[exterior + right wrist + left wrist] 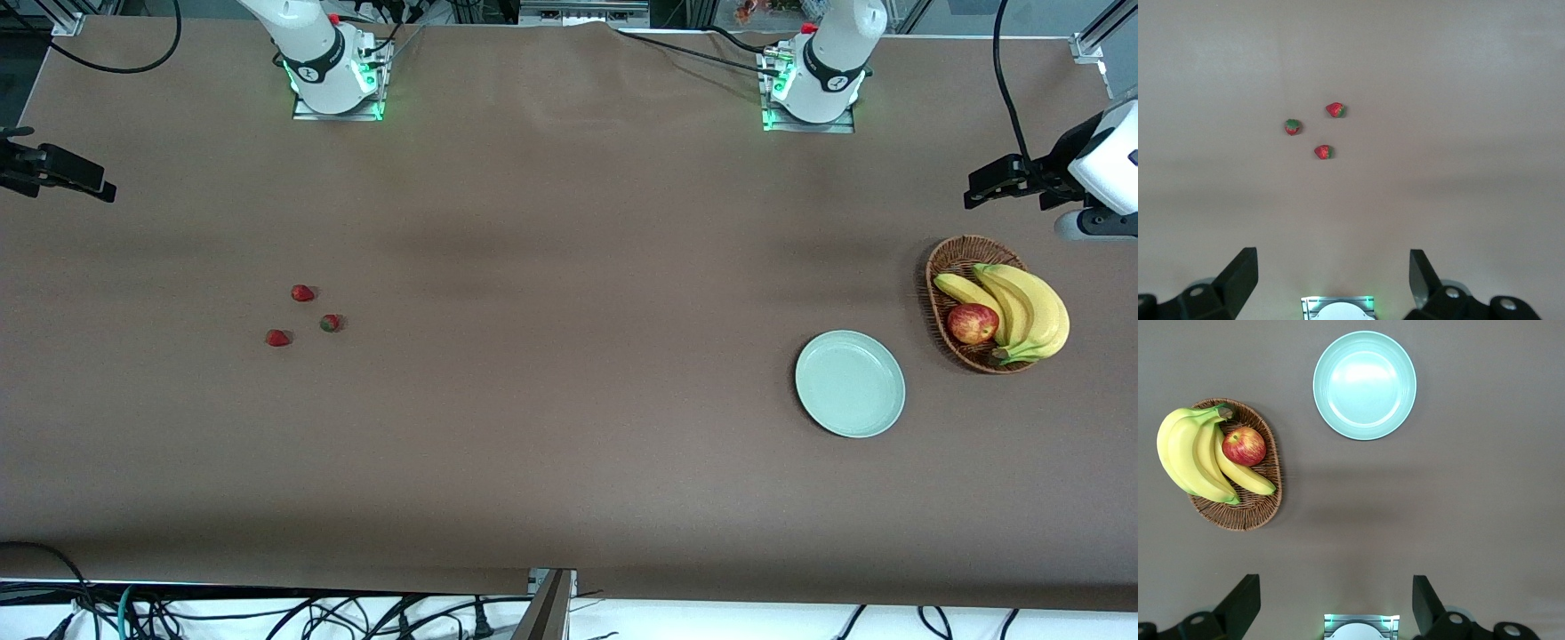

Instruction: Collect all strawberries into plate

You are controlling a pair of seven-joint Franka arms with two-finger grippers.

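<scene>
Judging by how things lie, nothing is collected yet: the three strawberries (302, 292) (331, 323) (277, 338) sit bunched together on the bare table (551, 418) toward the right arm's end, and the plate (850, 384) lies unfilled toward the left arm's end, just beside the wicker basket (944, 271) of bananas (1031, 307) and an apple (972, 323). The right gripper (1333, 277) is held high above the table with its fingers spread wide apart, the berries seen below and ahead of its fingertips; the left gripper (1337, 603) is likewise held high with its fingers wide apart, the plate and basket seen below and ahead of it. Neither pincer is closed on anything. The berries are tiny and lie close together, so one could be knocked away or rolled by a finger lowered beside its neighbour. A soft berry could be crushed or squeezed out by a hard close. The plate is well apart from the berries, so a loose grip could let one be dropped along the carry. A careless release near the rim could send a berry off the shallow plate, or the red apple could be mistaken for a target.
</scene>
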